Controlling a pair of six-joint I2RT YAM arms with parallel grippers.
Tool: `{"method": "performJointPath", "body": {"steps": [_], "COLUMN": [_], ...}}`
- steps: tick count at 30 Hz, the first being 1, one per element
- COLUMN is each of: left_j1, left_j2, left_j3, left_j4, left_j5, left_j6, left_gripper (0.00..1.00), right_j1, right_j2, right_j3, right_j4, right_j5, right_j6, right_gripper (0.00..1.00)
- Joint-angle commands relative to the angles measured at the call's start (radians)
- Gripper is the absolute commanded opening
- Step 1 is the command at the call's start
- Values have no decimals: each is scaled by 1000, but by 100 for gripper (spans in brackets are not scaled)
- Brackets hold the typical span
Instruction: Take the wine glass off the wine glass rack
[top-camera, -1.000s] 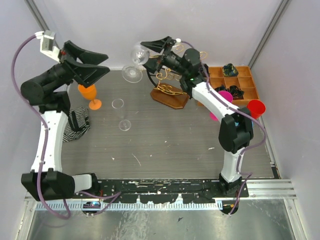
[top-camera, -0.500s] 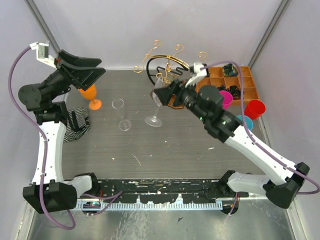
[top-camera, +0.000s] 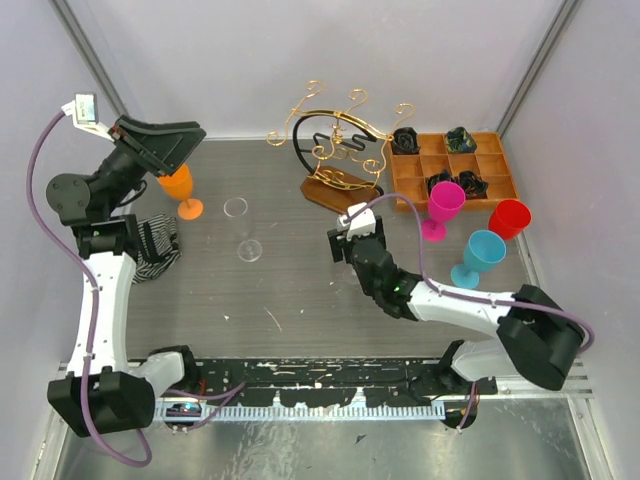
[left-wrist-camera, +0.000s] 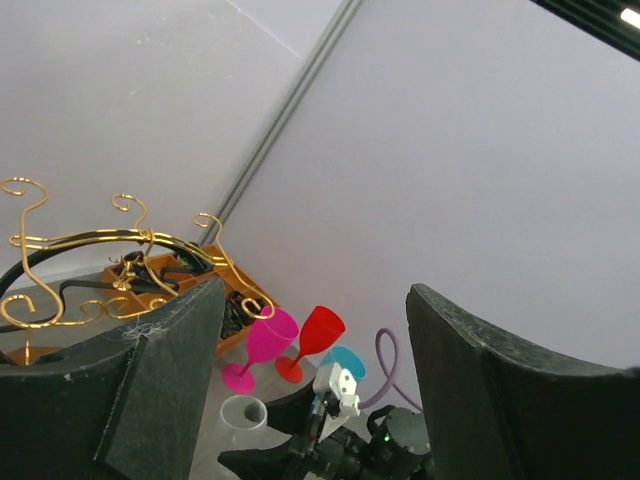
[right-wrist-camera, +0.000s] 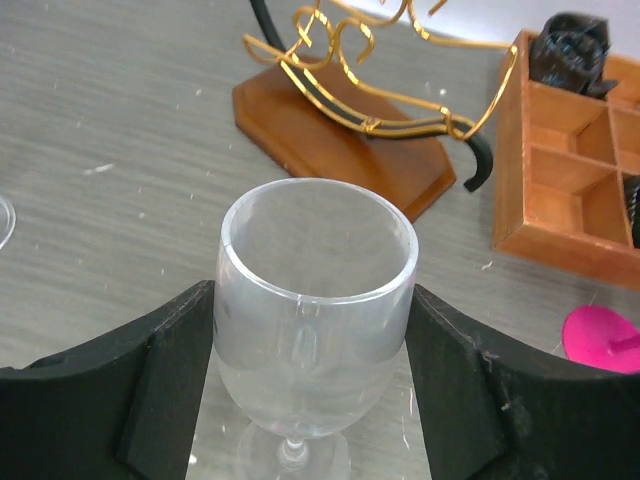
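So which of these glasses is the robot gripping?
The clear wine glass between the right gripper's fingers; the other clear glass and coloured goblets stand free.

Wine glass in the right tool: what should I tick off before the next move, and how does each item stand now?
1. Glass off the rack: ok. The wine glass is apart from the wine glass rack, and no glass hangs on the rack.
2. Grip: ok. The right tool has a finger against each side of the bowl.
3. Glass upright: ok, with the rim facing up.
4. Foot resting on the table: cannot tell, because the wrist view cuts the foot off.
5. Room around it: ok. The pink glass and the other clear glass stand well apart from it.
6. Left tool: ok. It is open, empty and raised at the far left.
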Motion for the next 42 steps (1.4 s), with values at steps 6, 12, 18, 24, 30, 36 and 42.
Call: {"method": "performJointPath", "body": {"steps": [6, 12, 18, 24, 30, 36, 42], "left_j1": [4, 2, -16, -21, -23, -31, -30], "left_j2": [-54, -29, -4, 2, 0, -6, -13], "left_j3": [-88, -84, -84, -98, -114, -123, -150], "left_j4": [-24, -4, 9, 17, 11, 8, -10], "left_j5": [-118, -125, -125, -125, -127, -125, -139], "left_j6": [-35, -64, -64, -66, -64, -59, -42], "left_gripper": [78, 75, 73, 72, 73, 73, 74], "right_j1": [27, 33, 43, 51, 79, 136, 196], "right_j2": [124, 224, 261, 252, 214, 200, 62], "right_j3": [-30, -73, -116, -133, -144, -145, -87], "right_j4": [597, 758, 863, 854, 838, 935, 845], "right_j5": [198, 255, 302, 296, 301, 364, 405], "right_j6": [-180, -200, -211, -203, -239, -378, -523], "right_gripper": [60, 68, 71, 81, 100, 100, 100]}}
